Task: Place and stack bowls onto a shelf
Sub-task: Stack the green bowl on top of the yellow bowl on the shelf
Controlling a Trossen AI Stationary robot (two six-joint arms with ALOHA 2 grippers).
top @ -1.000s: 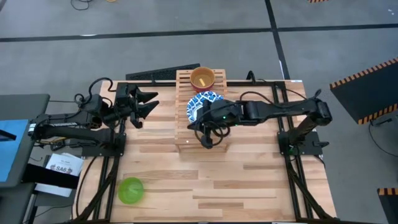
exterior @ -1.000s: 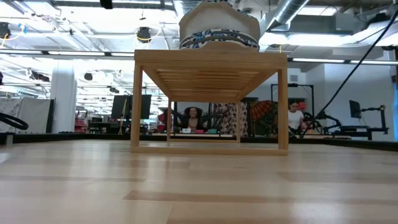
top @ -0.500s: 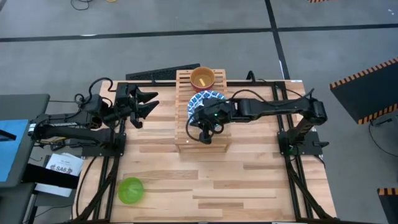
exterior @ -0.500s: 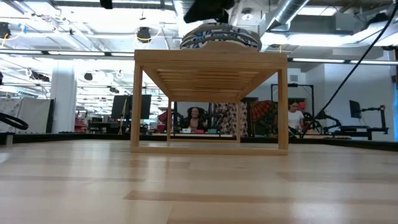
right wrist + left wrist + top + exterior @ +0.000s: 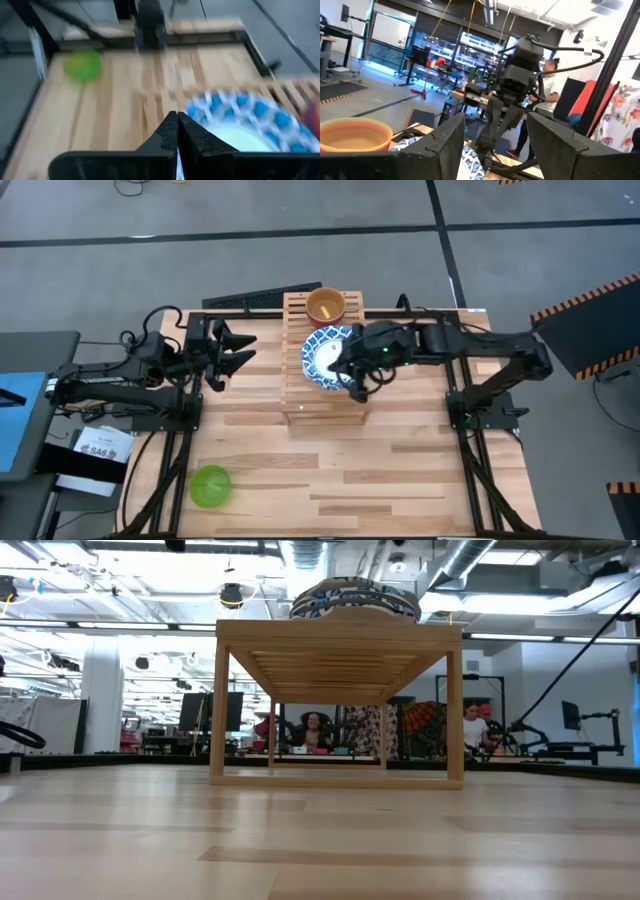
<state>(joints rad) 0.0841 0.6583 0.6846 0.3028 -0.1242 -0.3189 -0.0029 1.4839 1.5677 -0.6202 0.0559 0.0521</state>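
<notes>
A white bowl with a blue patterned rim (image 5: pixel 326 358) sits on the middle of the slatted wooden shelf (image 5: pixel 296 402); it also shows on the shelf top in the low view (image 5: pixel 353 598). An orange bowl (image 5: pixel 325 307) stands on the shelf's far end. A green bowl (image 5: pixel 210 486) lies on the table near its near left corner. My right gripper (image 5: pixel 358 385) is shut and hovers just off the blue bowl's near right rim (image 5: pixel 245 117), touching nothing. My left gripper (image 5: pixel 238 348) waits open, left of the shelf.
The shelf stands on legs at the table's far middle, with open space under it (image 5: pixel 340 730). The wooden tabletop (image 5: pixel 380 470) stretches in front of it. People and equipment show in the room beyond the table (image 5: pixel 470 730).
My right gripper has drawn back from over the shelf toward the table's right and risen, uncovering the blue-rimmed bowl. In the low view the bowl has come down from a higher position and now sits flat on the shelf top.
</notes>
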